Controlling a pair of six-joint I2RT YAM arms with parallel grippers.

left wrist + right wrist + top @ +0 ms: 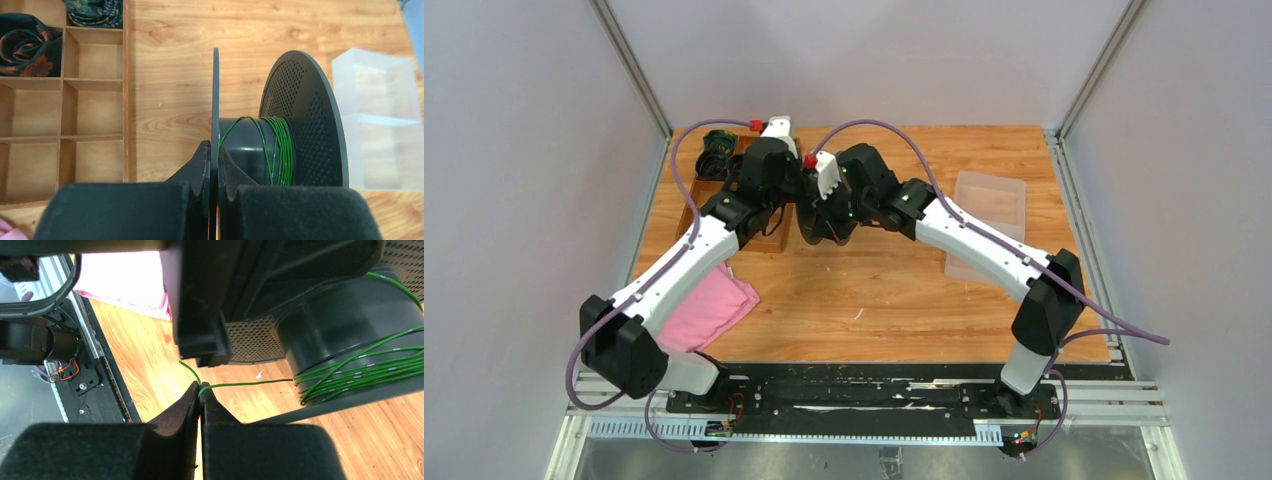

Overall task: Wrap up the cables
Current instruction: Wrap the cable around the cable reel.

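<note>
Left end effector [212,165] clamped spool flange [215,95]. Right end effector [200,397] clamped green cable [250,384] running to spool core [345,325].

Wooden divider tray [64,80], standing on the table [874,290]; most compartments bare. Rolls of dark floral fabric occupy compartments at the tray's far end. Pink cloth [709,305]: flat on the table, just nearer than the tray. Clear plastic box [989,215]: well apart from the tray, to its right.
</note>
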